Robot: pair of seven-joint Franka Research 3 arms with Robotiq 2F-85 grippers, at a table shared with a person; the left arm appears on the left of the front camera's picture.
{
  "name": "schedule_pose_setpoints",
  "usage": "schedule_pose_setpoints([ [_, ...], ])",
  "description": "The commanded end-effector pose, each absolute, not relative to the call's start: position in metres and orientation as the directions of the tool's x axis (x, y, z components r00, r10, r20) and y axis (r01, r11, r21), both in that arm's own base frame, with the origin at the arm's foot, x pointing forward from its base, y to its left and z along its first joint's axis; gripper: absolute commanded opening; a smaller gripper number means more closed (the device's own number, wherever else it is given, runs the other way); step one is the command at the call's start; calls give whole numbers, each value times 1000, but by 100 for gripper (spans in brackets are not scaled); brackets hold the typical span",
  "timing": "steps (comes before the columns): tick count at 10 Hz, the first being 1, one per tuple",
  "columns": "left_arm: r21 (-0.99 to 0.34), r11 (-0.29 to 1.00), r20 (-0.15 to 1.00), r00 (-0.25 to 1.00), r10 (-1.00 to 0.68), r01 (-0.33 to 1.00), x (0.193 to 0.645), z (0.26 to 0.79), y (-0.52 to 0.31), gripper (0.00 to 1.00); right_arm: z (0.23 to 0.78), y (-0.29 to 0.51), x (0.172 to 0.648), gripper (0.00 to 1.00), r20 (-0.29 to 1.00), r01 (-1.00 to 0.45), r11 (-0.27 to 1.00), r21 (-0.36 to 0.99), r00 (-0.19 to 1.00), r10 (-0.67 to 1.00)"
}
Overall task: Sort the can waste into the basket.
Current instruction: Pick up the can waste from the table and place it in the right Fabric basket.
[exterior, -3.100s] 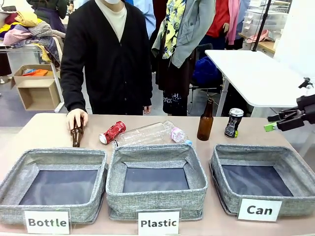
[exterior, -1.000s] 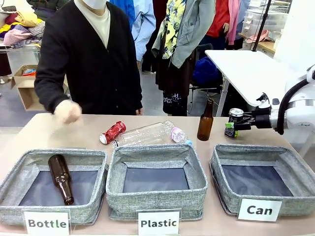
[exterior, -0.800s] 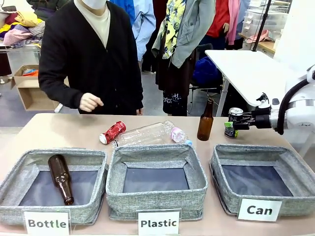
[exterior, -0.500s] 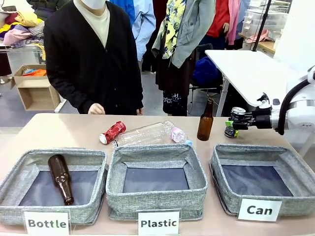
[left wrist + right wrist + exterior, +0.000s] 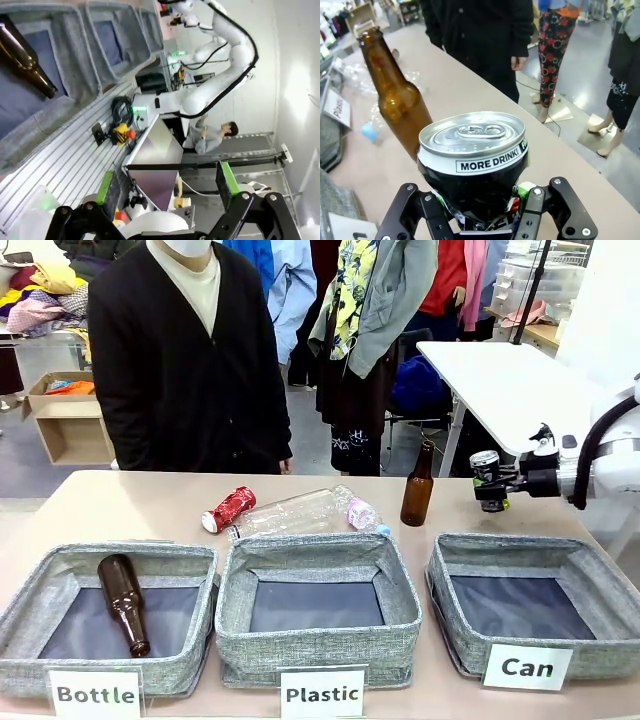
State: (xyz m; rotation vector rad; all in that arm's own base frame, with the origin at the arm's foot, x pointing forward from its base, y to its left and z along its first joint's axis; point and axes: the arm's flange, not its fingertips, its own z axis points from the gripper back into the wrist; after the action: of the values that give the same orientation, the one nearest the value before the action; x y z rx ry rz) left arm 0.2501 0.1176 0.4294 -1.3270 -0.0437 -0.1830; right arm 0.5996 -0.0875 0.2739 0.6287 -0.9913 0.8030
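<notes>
My right hand (image 5: 492, 492) was clamped on the black can (image 5: 485, 470), its two fingers pressed against the lower body from either side while the can stood upright, silver top uppermost. Whether its base touched the table (image 5: 100, 505) I could not tell. The can sat beyond the far rim of the grey basket (image 5: 510, 543), the one with the white sign (image 5: 527, 667) reading "Can", and nothing lay on that basket's dark lining. Just beside the can, toward the table's middle, stood a brown glass bottle (image 5: 417, 485), upright and apart from my fingers. The crushed red can (image 5: 229, 509) lay on its side on the table behind the middle basket (image 5: 318, 552), next to the clear plastic bottles (image 5: 300, 512). Another brown bottle (image 5: 123, 602) lay inside the basket signed "Bottle" (image 5: 60, 558). A person in a dark cardigan (image 5: 185, 360) stood at the far side of the table. My left hand (image 5: 165, 182) had its fingers spread wide apart, with nothing between the green pads.
</notes>
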Motion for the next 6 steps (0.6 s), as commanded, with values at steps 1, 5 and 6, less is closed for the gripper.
schedule_pose_setpoints([
  [1,-960,265,50,987,-151,89,266,408,102,100,303,-90,579,0,881,-839,538,86,316,352],
  [5,-961,258,57,986,-159,97,272,403,98,100,396,-76,498,0,703,-850,503,156,453,548],
  [6,-961,258,57,986,-159,97,272,403,98,100,406,-69,471,0,652,-872,451,192,457,606],
])
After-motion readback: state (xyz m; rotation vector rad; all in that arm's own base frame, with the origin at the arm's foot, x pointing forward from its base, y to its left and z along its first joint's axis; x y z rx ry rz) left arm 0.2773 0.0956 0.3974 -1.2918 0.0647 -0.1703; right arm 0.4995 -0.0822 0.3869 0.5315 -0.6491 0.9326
